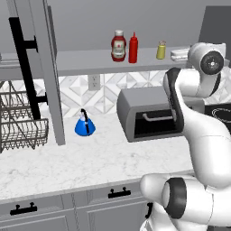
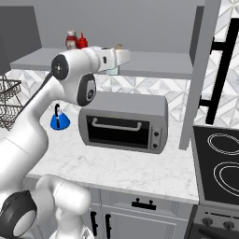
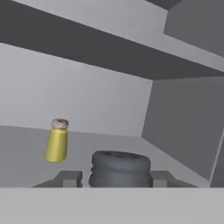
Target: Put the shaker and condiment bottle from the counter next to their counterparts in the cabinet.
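The gripper point(image 3: 114, 176) is up at shelf height inside the cabinet point(image 1: 49, 76), and its two fingers are clamped on the shaker point(image 3: 120, 169): in the hand view the ribbed grey cap sits squeezed between the tips at 6 o'clock. In the right base view the shaker's pale body point(image 2: 112, 70) hangs just under the hand, at the front edge of the shelf point(image 2: 154, 69); whether its base is touching the shelf cannot be told.

The yellow shaker point(image 3: 57, 140), its counterpart, stands at about 9 o'clock from the held one in the hand view, near but apart. From the left base view the yellow shaker point(image 1: 161, 50) is on the shelf, with the slim condiment bottle point(image 1: 133, 48) just beside the ketchup bottle point(image 1: 118, 45) further along.

So the judgement: the bottle half looks done, already parked by its match. The shaker half is in its closing stretch, carried to the right zone but not yet released. What is left is to set it down beside the yellow one, open the fingers and back out. The counter point(image 1: 99, 162) holds a blue kettle point(image 1: 84, 125) and a toaster oven point(image 2: 123, 122).
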Controlling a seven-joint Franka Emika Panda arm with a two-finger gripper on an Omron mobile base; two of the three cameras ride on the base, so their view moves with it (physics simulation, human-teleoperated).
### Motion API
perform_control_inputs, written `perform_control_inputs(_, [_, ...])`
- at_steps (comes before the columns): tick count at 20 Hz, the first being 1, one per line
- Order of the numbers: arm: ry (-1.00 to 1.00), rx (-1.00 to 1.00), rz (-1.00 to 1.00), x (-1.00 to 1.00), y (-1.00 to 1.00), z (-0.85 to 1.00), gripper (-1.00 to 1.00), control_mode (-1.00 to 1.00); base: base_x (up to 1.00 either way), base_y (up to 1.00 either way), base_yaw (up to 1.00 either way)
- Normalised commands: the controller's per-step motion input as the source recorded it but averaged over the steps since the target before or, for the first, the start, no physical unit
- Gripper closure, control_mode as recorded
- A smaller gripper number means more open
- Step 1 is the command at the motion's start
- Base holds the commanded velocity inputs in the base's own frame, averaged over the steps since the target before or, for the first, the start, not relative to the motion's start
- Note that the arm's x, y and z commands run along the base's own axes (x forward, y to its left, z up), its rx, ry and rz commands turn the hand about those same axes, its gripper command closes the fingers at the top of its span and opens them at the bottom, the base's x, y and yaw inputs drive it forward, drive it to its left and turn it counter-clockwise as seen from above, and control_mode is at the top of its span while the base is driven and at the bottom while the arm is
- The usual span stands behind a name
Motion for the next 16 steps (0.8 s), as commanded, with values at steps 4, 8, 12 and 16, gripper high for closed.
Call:
perform_control_inputs(4, [0.0, 0.05, -0.16, 0.1, 0.0, -0.01, 1.0, -1.0, 0.0, 0.0, 0.0])
perform_control_inputs(8, [-0.03, 0.07, 0.0, 0.19, -0.02, -0.04, 1.0, -1.0, 0.0, 0.0, 0.0])
perform_control_inputs(12, [-0.02, 0.07, 0.03, 0.55, -0.07, 0.0, 1.0, -1.0, 0.0, 0.0, 0.0])
perform_control_inputs(16, [-0.01, 0.01, 0.05, 0.24, -0.14, 0.0, 1.0, -1.0, 0.0, 0.0, 0.0])
